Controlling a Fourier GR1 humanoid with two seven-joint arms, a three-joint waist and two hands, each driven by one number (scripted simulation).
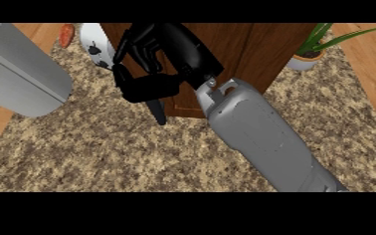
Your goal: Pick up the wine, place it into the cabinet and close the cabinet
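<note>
The right hand [150, 47] is up by the brown cabinet [242, 45]. Its fingers are partly curled, with nothing held between them. I think the fat part under the fingers is the hand's own thumb, and the thin dark bar that points down is the cabinet's handle. So the wine is not in the hand, and it does not show.

The job now, I think, is to close the cabinet. To do it well, the hand should keep pushing the door until it is shut. It should go slowly so the door does not bump the wood. I cannot tell if the door is open, so that needs a look first.

The grey arm comes up from below and to the right of the hand, and the wrist bends so the back of the hand faces up. A white thing [95, 42] sits just left of the hand. A plant [312, 50] is far off to its right. The left hand does not show.
</note>
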